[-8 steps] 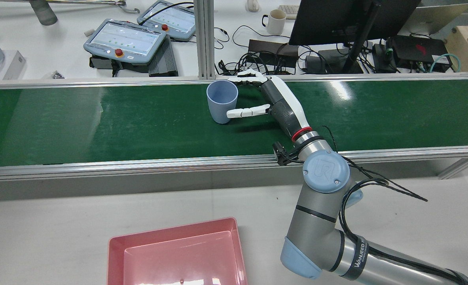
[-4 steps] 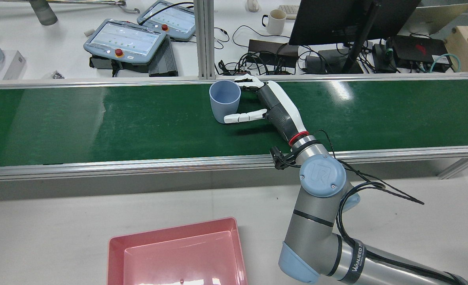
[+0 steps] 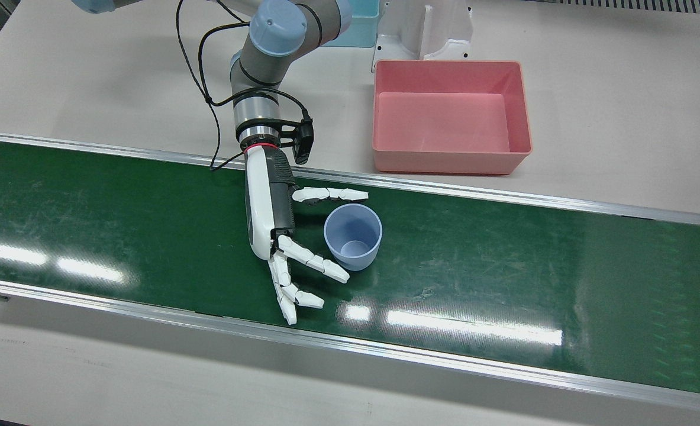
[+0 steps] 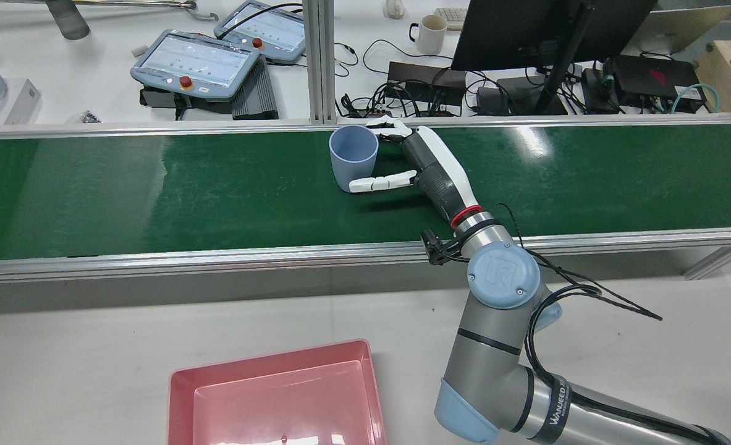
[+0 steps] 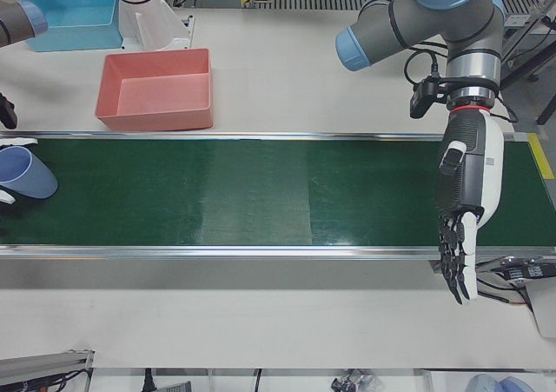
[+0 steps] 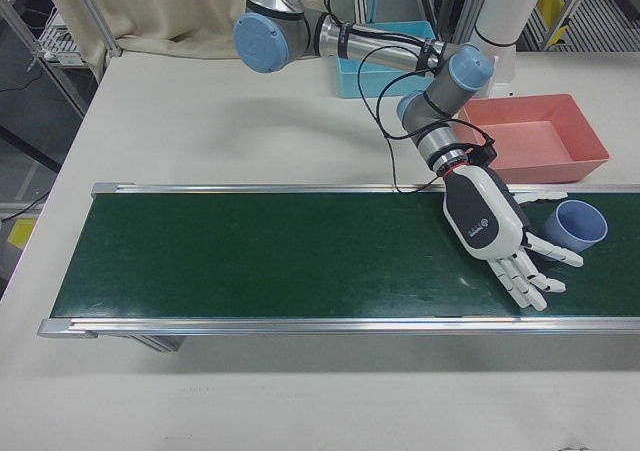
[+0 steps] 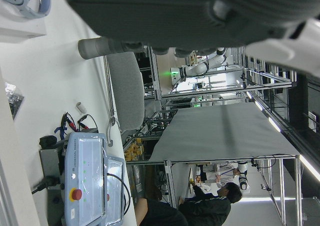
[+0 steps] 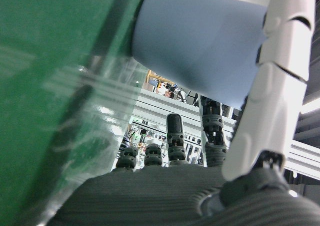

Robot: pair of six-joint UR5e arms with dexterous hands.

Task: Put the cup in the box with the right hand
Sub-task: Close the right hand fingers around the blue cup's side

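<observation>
At frame centre, the white-and-grey right hand (image 3: 290, 236) bracketed the upright pale-blue plastic cup (image 3: 352, 236) on the green belt (image 3: 503, 266). Its fingers (image 3: 311, 262) were spread, not gripping. The left hand (image 5: 465, 205), at the right edge, hung with fingers extended.

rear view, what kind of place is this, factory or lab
Probably a robotics lab: a green conveyor belt runs past the arms, with teach pendants, a monitor and tangled cables on the operators' desk beyond.

The surface (image 3: 119, 89) is pale and carries a green conveyor belt (image 3: 503, 266) with metal side rails. A blue cup (image 3: 352, 236) stands upright on the belt, between the spread fingers (image 3: 332, 193). A pink box (image 3: 450, 115) rests on the surface, beside the belt.
</observation>
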